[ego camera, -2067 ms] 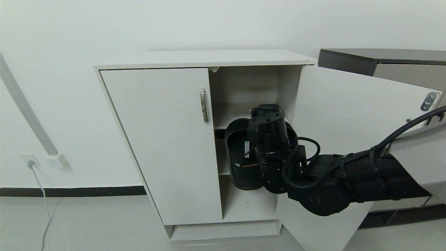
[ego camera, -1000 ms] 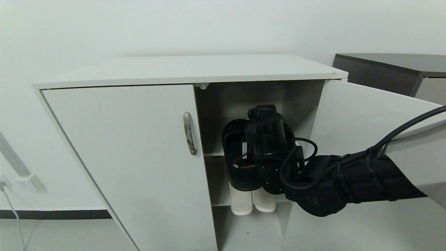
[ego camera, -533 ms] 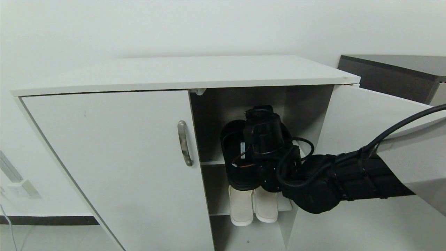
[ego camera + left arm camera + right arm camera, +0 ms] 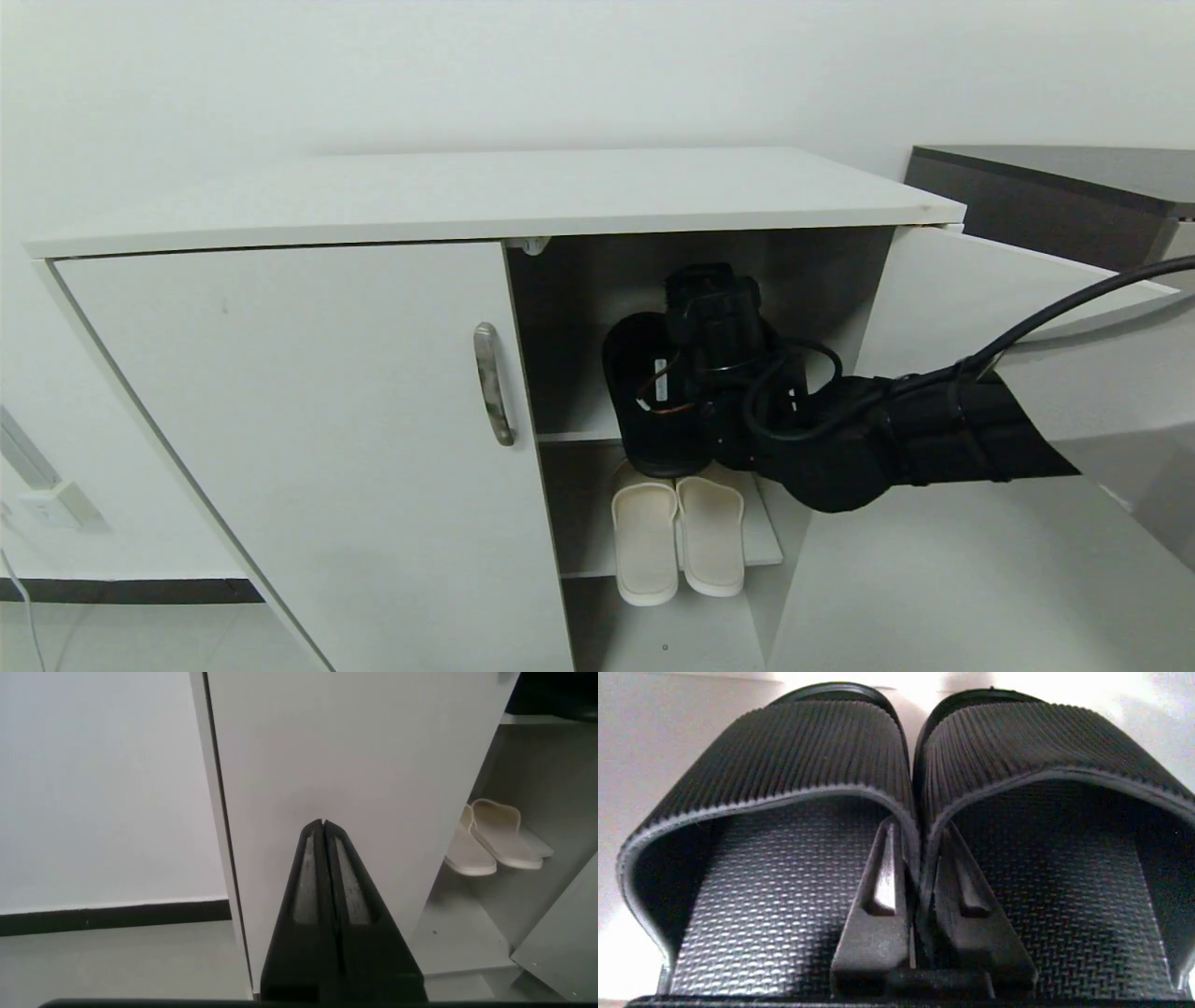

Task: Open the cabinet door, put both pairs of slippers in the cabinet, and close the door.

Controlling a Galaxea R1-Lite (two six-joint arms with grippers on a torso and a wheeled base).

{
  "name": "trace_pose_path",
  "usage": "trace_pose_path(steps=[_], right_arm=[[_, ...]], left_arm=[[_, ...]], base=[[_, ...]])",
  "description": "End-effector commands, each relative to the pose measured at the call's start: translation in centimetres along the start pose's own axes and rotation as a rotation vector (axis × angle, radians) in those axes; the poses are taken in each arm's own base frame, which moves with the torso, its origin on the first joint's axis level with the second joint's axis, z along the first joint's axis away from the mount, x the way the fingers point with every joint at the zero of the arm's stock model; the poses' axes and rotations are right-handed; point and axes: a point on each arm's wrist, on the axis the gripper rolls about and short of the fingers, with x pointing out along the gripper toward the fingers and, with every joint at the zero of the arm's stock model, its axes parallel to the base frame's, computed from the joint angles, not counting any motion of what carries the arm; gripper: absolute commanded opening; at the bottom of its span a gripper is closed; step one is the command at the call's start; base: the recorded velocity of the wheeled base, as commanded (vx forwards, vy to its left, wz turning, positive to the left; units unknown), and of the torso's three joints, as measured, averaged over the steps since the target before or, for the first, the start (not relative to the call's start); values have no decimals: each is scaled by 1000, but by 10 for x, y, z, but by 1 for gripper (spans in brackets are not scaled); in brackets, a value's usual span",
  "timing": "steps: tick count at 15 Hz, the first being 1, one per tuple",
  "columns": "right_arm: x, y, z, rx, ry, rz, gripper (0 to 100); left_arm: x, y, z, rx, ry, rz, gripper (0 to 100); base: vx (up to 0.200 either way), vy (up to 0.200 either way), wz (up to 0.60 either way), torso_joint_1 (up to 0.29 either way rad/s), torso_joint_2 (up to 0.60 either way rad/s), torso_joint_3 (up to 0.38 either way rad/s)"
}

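The right claw (image 4: 913,873), clenched on the black slippers (image 4: 639,373), should slide them level and deep onto the centre-frame shelf (image 4: 574,436).

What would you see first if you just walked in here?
The right gripper inside the open white cabinet, pinching a pair of black slippers by their inner sides. Just below, a pair of white slippers lies on a shelf.

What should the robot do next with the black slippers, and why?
Probably ease the black slippers a little deeper and down onto the upper shelf. The right gripper is shut on both, their near ends hang past the shelf edge, and the white slippers already lie on the shelf below.
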Motion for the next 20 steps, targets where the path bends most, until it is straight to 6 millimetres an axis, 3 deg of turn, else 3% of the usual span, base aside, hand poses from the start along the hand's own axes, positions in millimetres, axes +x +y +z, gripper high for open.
trace_pose_path(steps=[1,7,17,18,20], right_arm=[[14,0,7,17,-12,-17,0],[32,8,4,53,-14,-22,0],[39,8,-6,41,6,-32,0],[39,8,-6,42,7,-32,100],[39,8,-7,49,9,-32,100]], left_arm=[[0,0,0,-1,3,1,0],[0,0,0,-1,1,2,0],[0,0,0,-2,1,5,0],[0,0,0,-2,1,7,0],[0,0,0,-2,1,7,0]], base=[[0,0,0,0,0,0],[0,0,0,0,0,0],[0,0,0,0,0,0],[0,0,0,0,0,0],[0,0,0,0,0,0]])
